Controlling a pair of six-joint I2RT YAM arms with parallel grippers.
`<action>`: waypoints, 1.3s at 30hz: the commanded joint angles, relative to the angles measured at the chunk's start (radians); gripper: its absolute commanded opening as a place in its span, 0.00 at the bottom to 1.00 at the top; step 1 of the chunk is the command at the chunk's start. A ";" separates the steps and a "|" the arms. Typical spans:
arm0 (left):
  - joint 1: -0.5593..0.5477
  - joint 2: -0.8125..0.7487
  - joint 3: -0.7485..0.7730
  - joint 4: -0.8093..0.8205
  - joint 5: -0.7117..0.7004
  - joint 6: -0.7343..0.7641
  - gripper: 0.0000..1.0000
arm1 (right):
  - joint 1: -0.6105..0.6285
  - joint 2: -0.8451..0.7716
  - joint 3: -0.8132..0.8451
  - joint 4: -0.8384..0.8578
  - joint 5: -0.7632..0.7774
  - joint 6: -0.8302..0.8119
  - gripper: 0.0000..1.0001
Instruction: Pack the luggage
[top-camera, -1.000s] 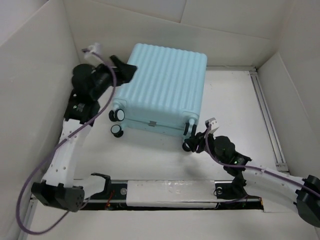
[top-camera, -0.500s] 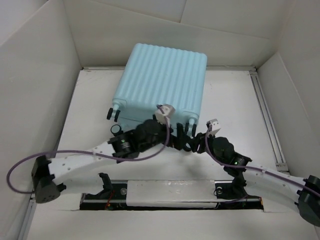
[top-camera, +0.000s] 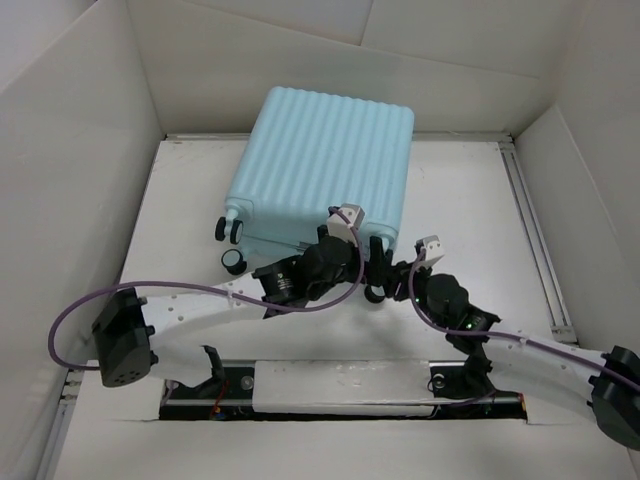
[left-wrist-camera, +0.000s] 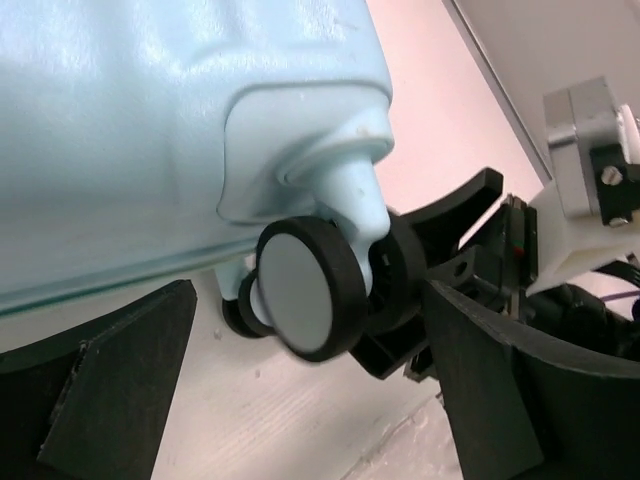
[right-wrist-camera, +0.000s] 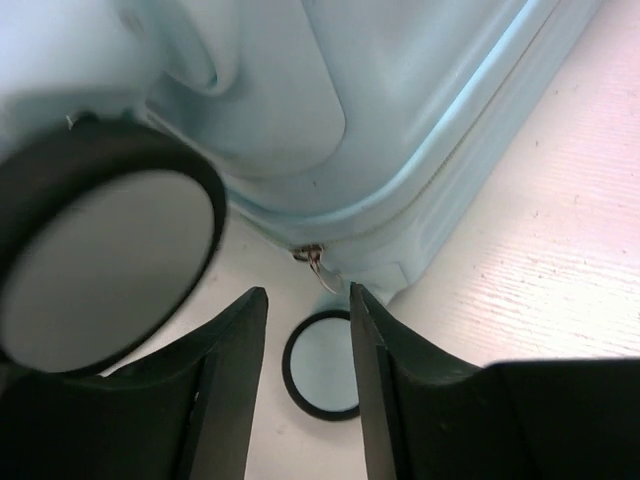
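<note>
From above, the luggage (top-camera: 325, 160) lies flat and closed at the far middle of the table (top-camera: 470, 200), wheels toward the arms. Both arms crowd its near right corner, I'd guess to steady or turn it. The left gripper (top-camera: 362, 262) and right gripper (top-camera: 392, 280) overlap there, so their fingers are hard to separate.

The left wrist view shows the left jaws spread wide around a caster wheel (left-wrist-camera: 300, 285), touching nothing.

The right wrist view shows its fingers slightly parted and empty, with a blurred wheel (right-wrist-camera: 105, 260) beside them and a small metal tab (right-wrist-camera: 316, 262) beyond. The case's inside is hidden.
</note>
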 joint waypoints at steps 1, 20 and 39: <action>0.014 0.052 0.053 0.069 0.000 0.012 0.89 | 0.005 0.019 -0.006 0.183 0.033 -0.017 0.44; 0.074 0.138 0.084 0.161 0.074 0.023 0.00 | -0.004 0.177 -0.076 0.507 0.092 -0.046 0.18; 0.074 0.113 0.130 0.227 0.263 -0.030 0.00 | -0.004 0.261 -0.058 0.617 0.089 -0.035 0.46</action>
